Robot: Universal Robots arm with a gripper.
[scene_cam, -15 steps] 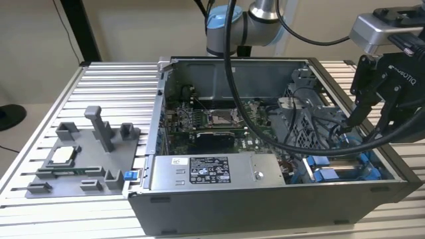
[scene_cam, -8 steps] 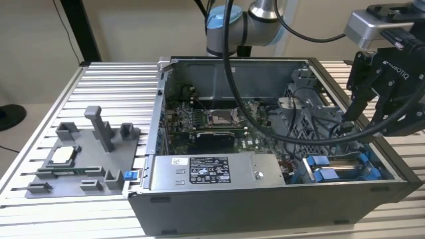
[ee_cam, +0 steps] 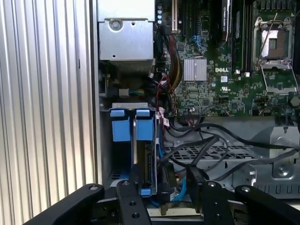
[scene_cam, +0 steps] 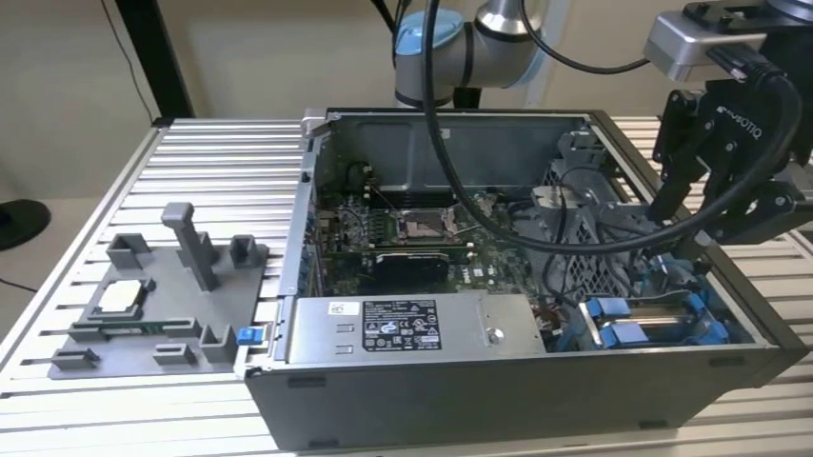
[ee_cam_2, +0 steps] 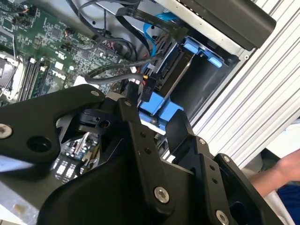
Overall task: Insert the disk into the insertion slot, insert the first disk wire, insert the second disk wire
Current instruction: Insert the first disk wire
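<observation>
Disk point(ee_cam: 135, 145) is seen seated on edge in the insertion slot point(ee_cam: 105, 140). Gripper point(ee_cam_2: 154, 110) is held just above the slot, fingers apart and nothing clamped. Black wire connector point(ee_cam: 193, 177) is noted beside the slot. Judged: it is best squared to the disk's port and pushed straight, with loose cables held clear.

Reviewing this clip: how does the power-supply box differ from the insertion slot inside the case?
The power-supply box is a closed grey metal block with a printed label on top; the insertion slot is an open-topped bay with bright blue tabs. The box sits toward the exterior view's left, the slot toward its right. The tool hangs by the slot, not the box. Both sit inside the computer case.
</observation>
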